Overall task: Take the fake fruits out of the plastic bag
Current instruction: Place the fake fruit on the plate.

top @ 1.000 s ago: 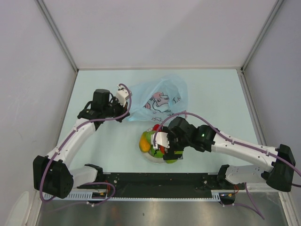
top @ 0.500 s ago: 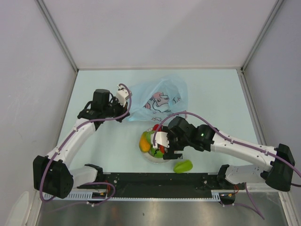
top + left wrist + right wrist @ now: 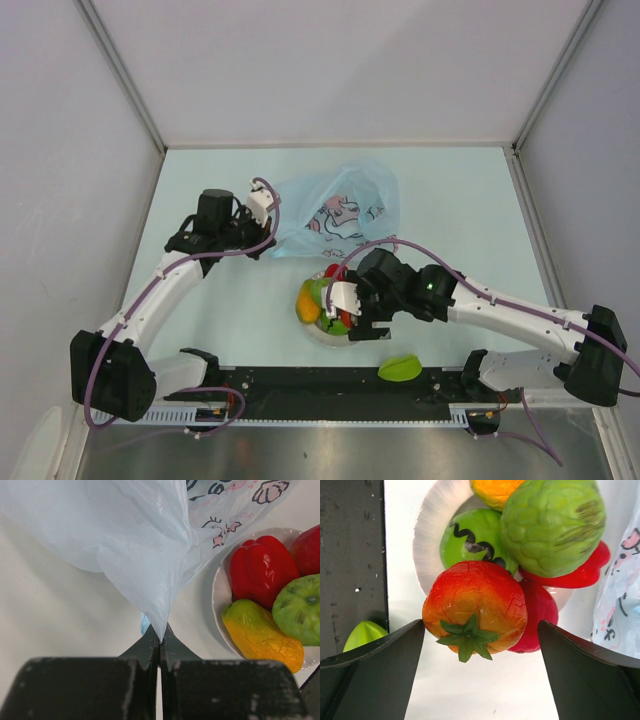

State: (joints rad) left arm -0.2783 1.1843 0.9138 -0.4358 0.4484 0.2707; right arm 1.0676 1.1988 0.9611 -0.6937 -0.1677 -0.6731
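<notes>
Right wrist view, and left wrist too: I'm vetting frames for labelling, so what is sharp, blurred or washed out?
Right wrist view: the red-orange fake tomato is sharp, the white plate rim washed out, the black fingers soft. Left wrist view: the translucent light-blue plastic bag looks bright, the dark fingers blurred.

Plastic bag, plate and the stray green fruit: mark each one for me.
plastic bag (image 3: 345,190): top external view, on its light-blue middle.
plate (image 3: 427,527): right wrist view, on the bare white rim.
stray green fruit (image 3: 400,368): top external view, on its middle.

green fruit (image 3: 400,368), rolled farther toward the front
</notes>
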